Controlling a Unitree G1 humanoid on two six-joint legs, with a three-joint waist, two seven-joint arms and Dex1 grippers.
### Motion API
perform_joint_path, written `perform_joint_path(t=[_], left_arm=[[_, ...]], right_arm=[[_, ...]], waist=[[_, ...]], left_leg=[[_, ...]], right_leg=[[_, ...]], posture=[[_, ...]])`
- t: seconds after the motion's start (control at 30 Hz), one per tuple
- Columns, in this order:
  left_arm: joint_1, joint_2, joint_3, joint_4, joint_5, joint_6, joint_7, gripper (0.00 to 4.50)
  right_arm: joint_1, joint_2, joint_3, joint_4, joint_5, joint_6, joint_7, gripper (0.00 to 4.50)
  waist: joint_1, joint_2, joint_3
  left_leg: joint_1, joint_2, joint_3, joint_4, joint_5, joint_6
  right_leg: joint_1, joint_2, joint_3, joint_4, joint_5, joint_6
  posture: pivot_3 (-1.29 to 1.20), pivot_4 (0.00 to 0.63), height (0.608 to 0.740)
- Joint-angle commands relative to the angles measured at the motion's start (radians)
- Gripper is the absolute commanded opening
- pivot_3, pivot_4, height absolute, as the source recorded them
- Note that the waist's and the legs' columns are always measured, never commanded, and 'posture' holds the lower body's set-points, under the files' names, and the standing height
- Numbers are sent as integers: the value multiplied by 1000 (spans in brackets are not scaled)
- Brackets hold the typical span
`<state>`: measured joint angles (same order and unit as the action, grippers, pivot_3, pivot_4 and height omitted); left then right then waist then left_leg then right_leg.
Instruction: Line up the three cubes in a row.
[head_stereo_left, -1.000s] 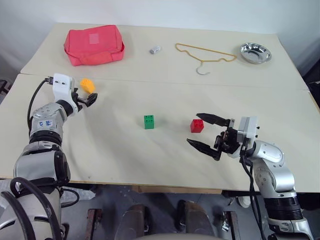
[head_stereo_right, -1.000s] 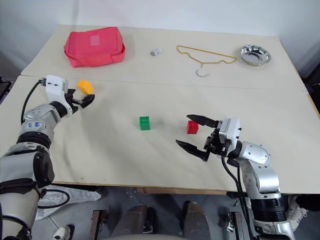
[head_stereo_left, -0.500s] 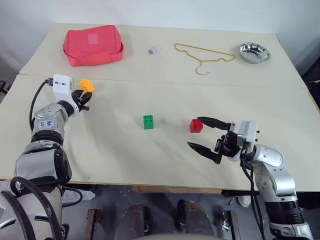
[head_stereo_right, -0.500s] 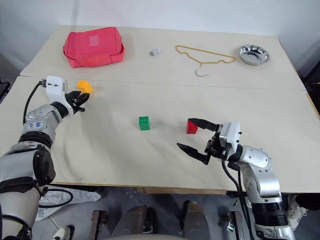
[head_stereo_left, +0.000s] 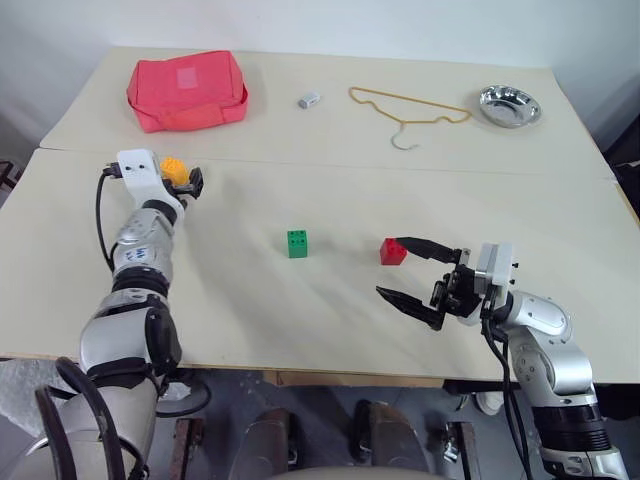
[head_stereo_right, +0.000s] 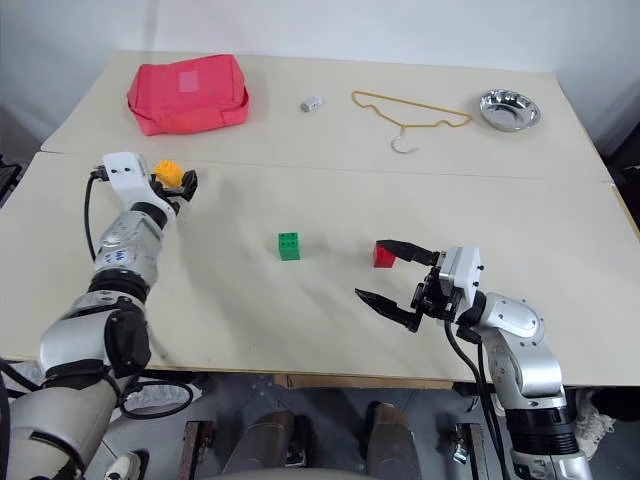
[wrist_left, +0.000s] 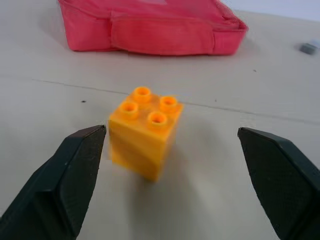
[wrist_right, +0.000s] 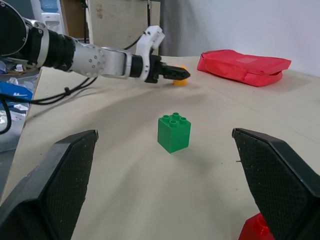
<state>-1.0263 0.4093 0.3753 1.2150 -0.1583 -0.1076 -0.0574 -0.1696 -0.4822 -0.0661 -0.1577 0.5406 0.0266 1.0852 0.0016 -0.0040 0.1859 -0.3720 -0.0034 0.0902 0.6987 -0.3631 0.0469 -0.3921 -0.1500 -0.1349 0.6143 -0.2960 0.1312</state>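
The orange-yellow cube (wrist_left: 145, 132) stands on the table at the left, between the open fingers of my left gripper (head_stereo_left: 183, 176) and close to one finger (wrist_left: 65, 185). At the table's middle sits the green cube (head_stereo_left: 297, 243). The red cube (head_stereo_left: 392, 251) lies to its right. My right gripper (head_stereo_left: 410, 272) hovers open just right of the red cube, one fingertip over the cube's far edge, with nothing between its fingers. In the right wrist view the green cube (wrist_right: 174, 132) is ahead and the red cube (wrist_right: 257, 227) sits low by one finger.
A red pouch (head_stereo_left: 188, 88) lies at the back left. A tiny grey block (head_stereo_left: 309, 99), a yellow hanger (head_stereo_left: 410, 108) and a metal bowl (head_stereo_left: 511, 105) line the far table. A seam (head_stereo_left: 420, 170) joins the two tabletops.
My left gripper stayed open, and its wrist swung round so the orange-yellow cube now sits between its fingers. The right gripper stayed open and in place.
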Motion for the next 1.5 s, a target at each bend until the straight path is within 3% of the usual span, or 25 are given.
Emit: perform_joint_path(t=[0.03, 0.6, 0.7, 0.97, 1.1, 1.2, 1.3, 1.37, 1.5], left_arm=[[-91, -37, 17, -15, -11, 45, 218, 4482], [-157, -65, 30, 56, -13, 35, 429, 4482], [-161, -71, 37, 60, -21, 29, 409, 3935], [-152, -66, 34, 60, -15, 29, 389, 1502], [-135, -58, 28, 50, -11, 22, 360, 1502], [-110, -43, -6, 27, 14, 7, 287, 1502], [-54, -17, -47, -56, 12, -43, 71, 1502], [-7, 9, -54, -128, -26, -59, -122, 1502], [156, 103, -77, -371, -153, -68, -666, 1502]], right_arm=[[-40, -16, -12, -9, 22, 5, 14, 4500], [-41, -1, -14, 15, 12, 6, 2, 4500], [-48, 3, -12, 23, 10, 5, -1, 4500], [-56, 12, -6, 31, 7, 5, -10, 4500], [-53, 16, -3, 31, 5, 4, -10, 4500], [-48, 19, 0, 25, 3, 5, -12, 4500], [-34, 16, -3, 9, 5, 10, -15, 4500], [-21, 8, -10, -3, 9, 15, -15, 4500], [14, -14, -30, -38, 21, 28, -14, 4500]], waist=[[2, -1, 1], [-1, -3, 0], [0, -3, 0], [1, -3, 0], [0, -3, 0], [-2, -3, 0], [-4, -3, 0], [-4, -3, 0], [-10, -3, 0]], left_leg=[[0, 0, 0, 0, 0, 0], [0, 0, 0, -1, 0, 0], [0, 0, 0, -1, 0, 0], [0, 0, 0, -1, 0, 0], [0, 0, 0, -1, 0, 0], [0, 0, 1, -1, 0, 0], [0, 0, 1, -1, 0, 0], [0, 0, 1, -1, 0, 0], [0, 1, 2, -1, 0, 0]], right_leg=[[0, 0, 0, 0, 0, 0], [0, 0, 0, -1, 0, 0], [0, 0, 0, -1, 0, 0], [0, 0, 0, -1, 0, 0], [0, 0, 0, -1, 0, 0], [0, 0, 0, -1, 0, 0], [0, 1, 0, -1, 0, 0], [-1, 1, 0, -1, 0, 0], [-1, 1, 0, -1, 0, 0]], posture=[[0, 150, 740], [0, 150, 740], [0, 150, 740], [0, 150, 740], [0, 150, 740], [0, 150, 740], [0, 150, 740], [0, 150, 740], [0, 150, 740]])
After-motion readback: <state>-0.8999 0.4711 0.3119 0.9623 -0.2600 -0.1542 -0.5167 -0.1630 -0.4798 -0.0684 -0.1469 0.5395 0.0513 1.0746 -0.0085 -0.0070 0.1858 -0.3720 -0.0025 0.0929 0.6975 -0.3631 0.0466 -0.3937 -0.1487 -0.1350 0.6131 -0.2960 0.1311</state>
